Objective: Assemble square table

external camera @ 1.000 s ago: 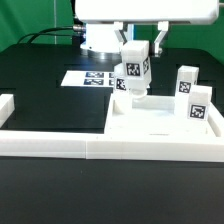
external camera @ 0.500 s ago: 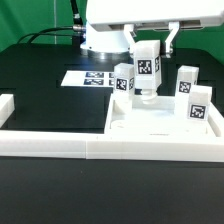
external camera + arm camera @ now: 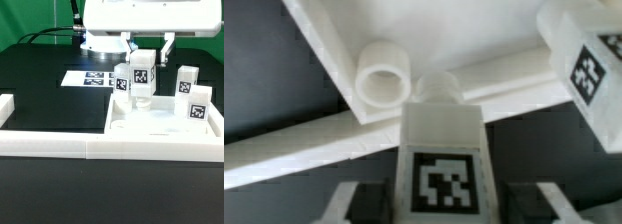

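Progress check: gripper clamped on 1 leg, holding it upright near front-left corner of tabletop slab. Wrist view shows leg tip just beside corner socket, not yet seated. 3 other legs stand on or near slab; can't tell if any are screwed in. Slab sits against white border bar. Looks late, last of 4 legs going on.
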{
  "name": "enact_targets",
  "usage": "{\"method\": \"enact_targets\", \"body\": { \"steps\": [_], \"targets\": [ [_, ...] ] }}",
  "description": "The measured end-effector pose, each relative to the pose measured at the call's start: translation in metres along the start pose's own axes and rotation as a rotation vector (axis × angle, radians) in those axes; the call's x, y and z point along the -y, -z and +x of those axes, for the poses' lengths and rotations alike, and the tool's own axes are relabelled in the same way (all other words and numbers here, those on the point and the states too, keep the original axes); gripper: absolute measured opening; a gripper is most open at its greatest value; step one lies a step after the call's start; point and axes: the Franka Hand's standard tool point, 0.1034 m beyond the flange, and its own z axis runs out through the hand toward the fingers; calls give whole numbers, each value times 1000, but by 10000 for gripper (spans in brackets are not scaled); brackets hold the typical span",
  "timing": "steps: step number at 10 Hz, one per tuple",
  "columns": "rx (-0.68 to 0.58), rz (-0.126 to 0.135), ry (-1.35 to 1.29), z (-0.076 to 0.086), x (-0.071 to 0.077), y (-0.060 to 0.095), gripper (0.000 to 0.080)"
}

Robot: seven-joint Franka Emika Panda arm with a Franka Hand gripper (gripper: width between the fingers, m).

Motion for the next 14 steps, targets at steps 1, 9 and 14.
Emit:
{"method": "enact_targets", "body": {
  "steps": [1,9,14],
  "targets": [
    [4,-10,15,0,-7,-3,290],
    [-38,-38,64,2,-23,-21,290],
    [-120,-31,79,9,-15,-27,290]
  ]
}}
